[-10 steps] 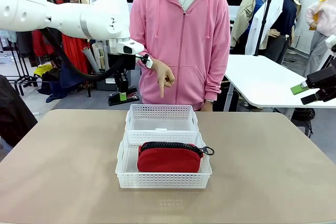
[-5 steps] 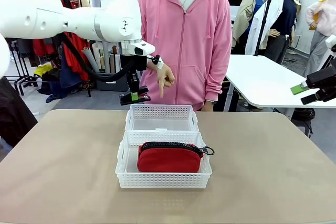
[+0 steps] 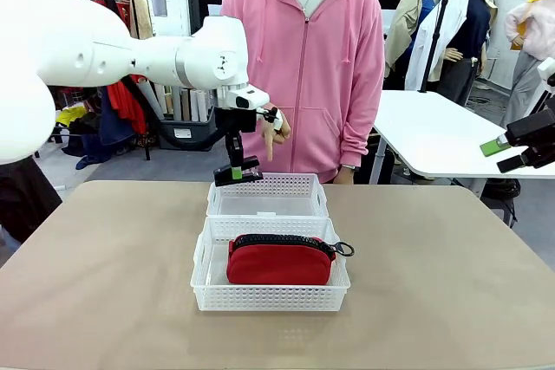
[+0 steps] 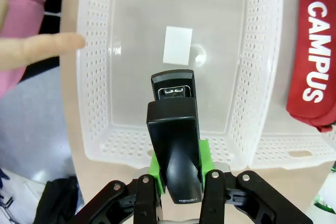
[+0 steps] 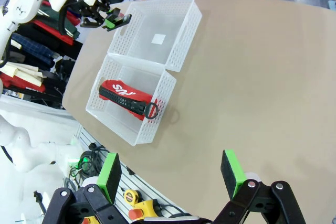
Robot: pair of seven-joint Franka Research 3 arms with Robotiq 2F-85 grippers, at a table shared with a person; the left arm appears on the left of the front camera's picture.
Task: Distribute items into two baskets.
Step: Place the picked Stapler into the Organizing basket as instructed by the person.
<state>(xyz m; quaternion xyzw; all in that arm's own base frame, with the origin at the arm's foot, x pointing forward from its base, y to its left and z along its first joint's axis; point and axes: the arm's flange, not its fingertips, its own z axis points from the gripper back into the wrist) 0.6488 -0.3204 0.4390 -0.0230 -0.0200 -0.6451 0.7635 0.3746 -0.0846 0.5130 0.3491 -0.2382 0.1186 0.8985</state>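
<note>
Left hand (image 3: 238,172) clamped on black stapler (image 3: 240,174), hovering over far-left corner of narrower basket (image 3: 267,194). Larger basket (image 3: 270,288) just nearer, touching it, red pouch (image 3: 279,261) inside. Person's hand (image 3: 271,132) behind narrower basket, pointing down.

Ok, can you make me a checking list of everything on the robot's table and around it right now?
Surface: smooth tan table, bare apart from the baskets.
Job's things: soft red fabric pouch lies in the near white lattice plastic basket; the far white lattice basket holds just a white sticker; small black stapler hangs above it.
Clutter: nothing seen.
Grippers: left gripper shut on the stapler, over the far basket's left edge; right gripper open, empty, high above the table.
Cables: black cable along the left arm's wrist.
Surroundings: person in a pink hoodie pointing down at the far basket; clothes racks, white table behind.
</note>
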